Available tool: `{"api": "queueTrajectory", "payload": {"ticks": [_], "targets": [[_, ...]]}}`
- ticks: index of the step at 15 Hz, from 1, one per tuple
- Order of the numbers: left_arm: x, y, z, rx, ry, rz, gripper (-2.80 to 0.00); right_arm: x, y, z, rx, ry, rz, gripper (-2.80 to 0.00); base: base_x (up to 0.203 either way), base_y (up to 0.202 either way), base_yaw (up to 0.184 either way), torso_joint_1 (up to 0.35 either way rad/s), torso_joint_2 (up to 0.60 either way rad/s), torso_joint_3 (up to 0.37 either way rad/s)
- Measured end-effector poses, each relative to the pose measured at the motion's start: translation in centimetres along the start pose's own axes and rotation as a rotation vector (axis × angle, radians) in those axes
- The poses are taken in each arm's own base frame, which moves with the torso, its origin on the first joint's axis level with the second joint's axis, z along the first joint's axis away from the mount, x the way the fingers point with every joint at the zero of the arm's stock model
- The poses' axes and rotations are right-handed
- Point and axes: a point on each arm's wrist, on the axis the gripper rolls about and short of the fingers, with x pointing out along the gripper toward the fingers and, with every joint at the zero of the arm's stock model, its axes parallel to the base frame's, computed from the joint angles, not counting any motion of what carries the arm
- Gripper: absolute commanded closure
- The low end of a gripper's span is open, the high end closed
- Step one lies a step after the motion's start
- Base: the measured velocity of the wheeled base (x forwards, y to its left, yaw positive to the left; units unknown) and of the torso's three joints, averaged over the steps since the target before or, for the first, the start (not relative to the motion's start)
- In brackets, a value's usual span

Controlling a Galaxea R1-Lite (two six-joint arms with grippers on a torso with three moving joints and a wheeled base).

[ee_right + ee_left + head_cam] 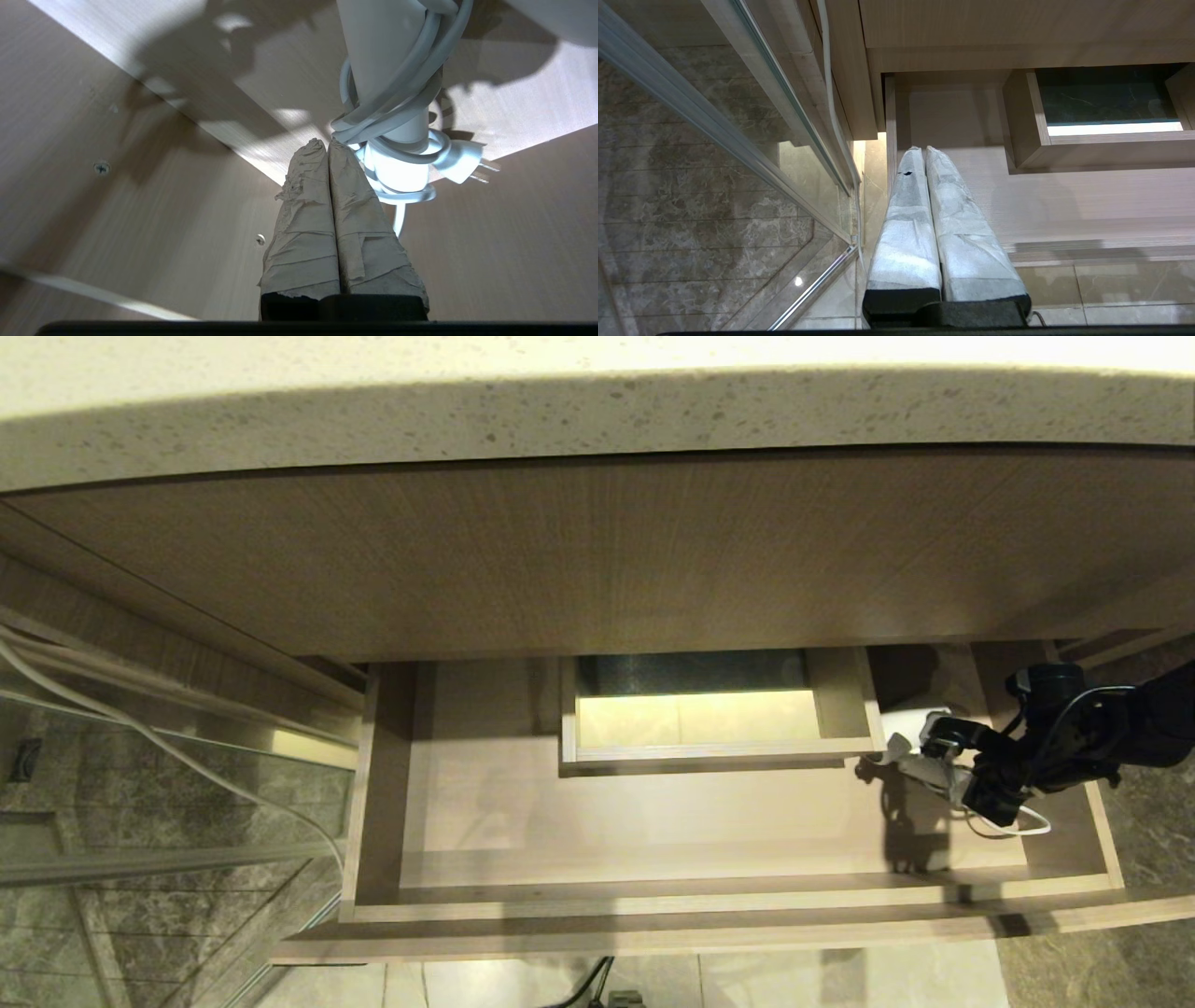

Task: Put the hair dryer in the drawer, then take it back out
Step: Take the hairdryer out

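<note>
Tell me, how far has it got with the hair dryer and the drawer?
The drawer is open and the hair dryer is inside its right end, so putting in looks done. In hand: the right end effector, shut, tips beside the dryer's wound cord, no clear grip. Still to do: taking it back out. The left end effector hangs shut by the drawer's left side.

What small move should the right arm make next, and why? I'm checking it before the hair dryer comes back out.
Probably open the right tool and ease it around the wound handle of the hair dryer. Its fingers are pressed together with nothing between them, tips beside the cord, and the dryer is inside the drawer.
</note>
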Motion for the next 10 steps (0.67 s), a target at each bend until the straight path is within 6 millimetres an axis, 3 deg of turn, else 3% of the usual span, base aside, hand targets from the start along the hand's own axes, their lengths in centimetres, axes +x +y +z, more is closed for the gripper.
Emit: {"api": "queueTrajectory", "payload": {"ticks": [1, 2, 10], "targets": [[0.0, 0.0, 0.0, 0.0, 0.0, 0.0, 0.0, 0.06, -0.07, -0.05, 0.007, 0.0, -0.002, 0.0, 0.0, 0.0, 0.0, 0.0, 0.0, 0.0], [0.0, 0.0, 0.0, 0.0, 0.0, -0.001, 0.0, 0.05, -0.14, -0.16, 0.007, 0.0, -0.003, -2.8, 0.0, 0.0, 0.0, 0.0, 0.0, 0.0], [0.0, 0.0, 0.0, 0.0, 0.0, 0.0, 0.0, -0.25, -1.0, -0.1, 0.002, -0.034, -0.058, -2.8, 0.0, 0.0, 0.0, 0.0, 0.0, 0.0]]}}
